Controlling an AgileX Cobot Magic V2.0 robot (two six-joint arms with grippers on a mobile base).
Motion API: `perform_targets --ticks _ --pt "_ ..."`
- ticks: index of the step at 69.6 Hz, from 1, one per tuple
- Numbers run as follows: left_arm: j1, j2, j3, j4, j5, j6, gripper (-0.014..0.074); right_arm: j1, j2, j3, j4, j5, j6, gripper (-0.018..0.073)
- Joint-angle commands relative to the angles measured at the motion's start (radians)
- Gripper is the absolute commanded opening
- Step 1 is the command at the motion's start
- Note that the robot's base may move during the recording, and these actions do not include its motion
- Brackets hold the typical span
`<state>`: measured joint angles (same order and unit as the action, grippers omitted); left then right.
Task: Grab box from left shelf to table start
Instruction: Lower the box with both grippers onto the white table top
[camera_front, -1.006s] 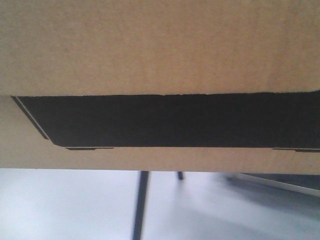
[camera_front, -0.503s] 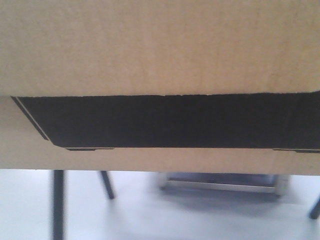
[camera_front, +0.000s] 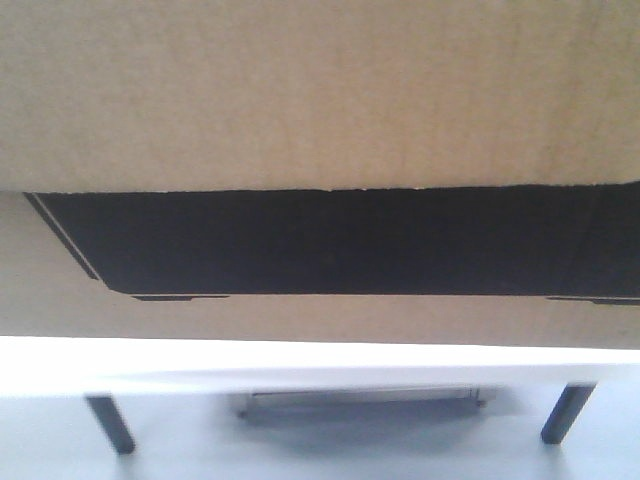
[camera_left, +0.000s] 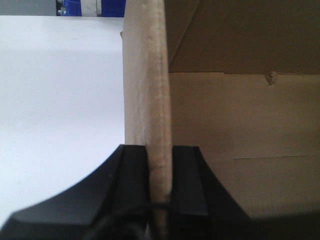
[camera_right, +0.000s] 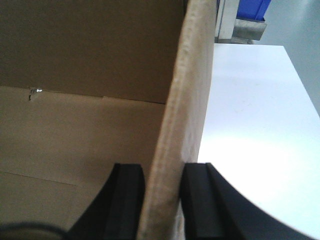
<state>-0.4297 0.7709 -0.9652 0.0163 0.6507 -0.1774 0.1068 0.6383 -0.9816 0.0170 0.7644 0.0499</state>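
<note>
The brown cardboard box (camera_front: 320, 90) with its black printed panel fills most of the front view, held close to the camera. My left gripper (camera_left: 160, 150) is shut on the box's left side wall (camera_left: 150, 85), one black finger on each face. Over on the opposite side, my right gripper (camera_right: 164, 170) is shut on the box's right side wall (camera_right: 187, 90). The open brown inside of the box shows in both wrist views. The white table (camera_front: 300, 362) lies just below the box, and its top spreads beside each wall (camera_left: 60, 100) (camera_right: 255, 120). The left shelf is out of view.
Dark slanted table legs (camera_front: 110, 424) (camera_front: 566, 410) stand under the tabletop, with a metal-framed object (camera_front: 360, 400) on the grey floor between them. Blue bins (camera_left: 90, 7) (camera_right: 252, 8) show beyond the table's far edge.
The view under the box has shifted: a second ago floor and table legs showed there, now the white tabletop's edge does. Both grippers keep hold of the box.
</note>
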Motion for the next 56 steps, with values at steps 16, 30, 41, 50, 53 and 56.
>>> perform_targets --ticks 16,30,41,50,53,56 --pt "-0.017 -0.006 -0.044 -0.125 -0.16 -0.002 -0.0097 0.0 0.006 -0.035 0.064 -0.174 0.004 0.0056" --pt "-0.017 0.015 -0.044 -0.125 -0.16 -0.002 -0.0097 0.0 0.006 -0.035 0.064 -0.174 0.004 0.0056" --pt "-0.017 0.053 -0.044 -0.125 -0.16 -0.002 -0.0097 0.0 0.006 -0.035 0.064 -0.174 0.004 0.0056" --pt "-0.017 0.11 -0.044 -0.125 -0.16 -0.002 -0.0097 0.0 0.011 -0.035 0.064 -0.174 0.004 0.0056" --pt "-0.017 0.132 -0.044 -0.125 -0.16 -0.002 -0.0097 0.0 0.013 -0.035 0.064 -0.174 0.004 0.0056" --pt "-0.017 0.157 -0.044 -0.125 -0.16 -0.002 -0.0097 0.0 0.014 -0.035 0.064 -0.174 0.004 0.0056"
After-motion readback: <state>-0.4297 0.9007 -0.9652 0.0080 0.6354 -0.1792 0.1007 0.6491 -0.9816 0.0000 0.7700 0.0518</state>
